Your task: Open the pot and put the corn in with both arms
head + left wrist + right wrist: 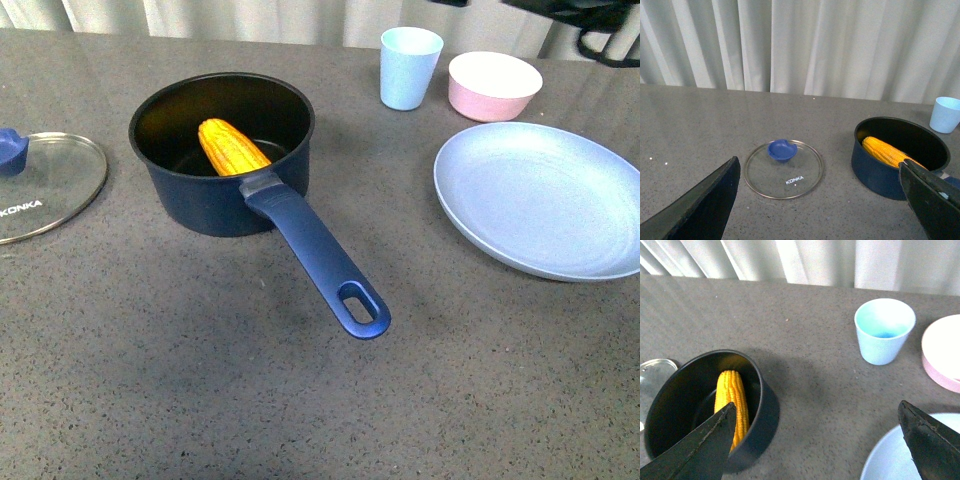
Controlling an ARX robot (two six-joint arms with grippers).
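Grey table [200,400] | 1 pot [222,150] | 1 corn [232,148] inside | 1 lid [45,187] off

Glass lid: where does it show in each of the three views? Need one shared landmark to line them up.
Front view: glass lid at the left edge, cut off, flat on the table.
Left wrist view: whole, centre, between the open fingers.
Right wrist view: only a sliver at the edge, beside the pot.
Shared landmark: the pot with the corn inside.
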